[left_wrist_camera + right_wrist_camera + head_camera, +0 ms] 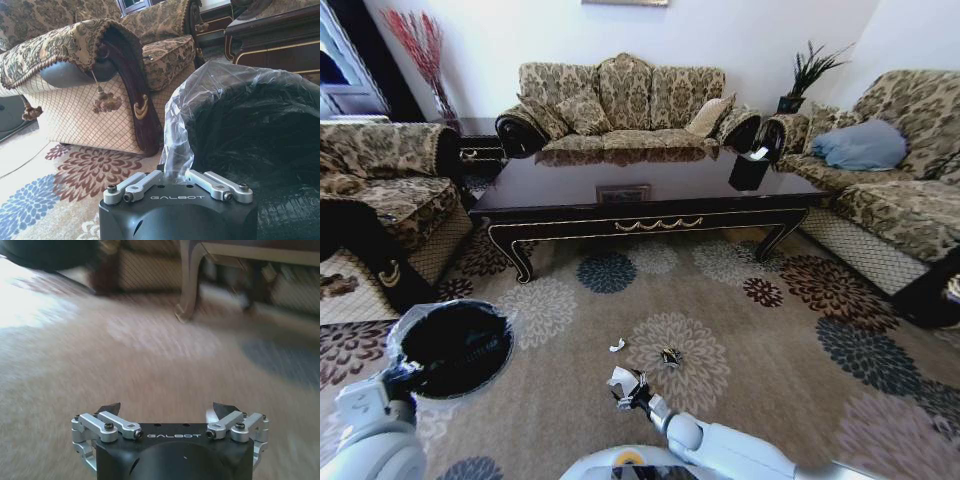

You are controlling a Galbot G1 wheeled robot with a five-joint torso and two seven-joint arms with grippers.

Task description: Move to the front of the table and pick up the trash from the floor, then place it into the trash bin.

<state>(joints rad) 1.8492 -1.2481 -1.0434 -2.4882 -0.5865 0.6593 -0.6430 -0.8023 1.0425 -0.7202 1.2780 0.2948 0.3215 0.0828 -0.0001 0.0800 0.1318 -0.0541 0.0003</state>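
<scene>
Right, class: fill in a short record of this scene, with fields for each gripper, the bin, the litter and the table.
left gripper: shut on the bag rim of the trash bin
right gripper: open, low over the floor
white paper scrap: on the floor, ahead of the right gripper
dark wrapper: on the floor, apart from the scrap
table: beyond the litter
</scene>
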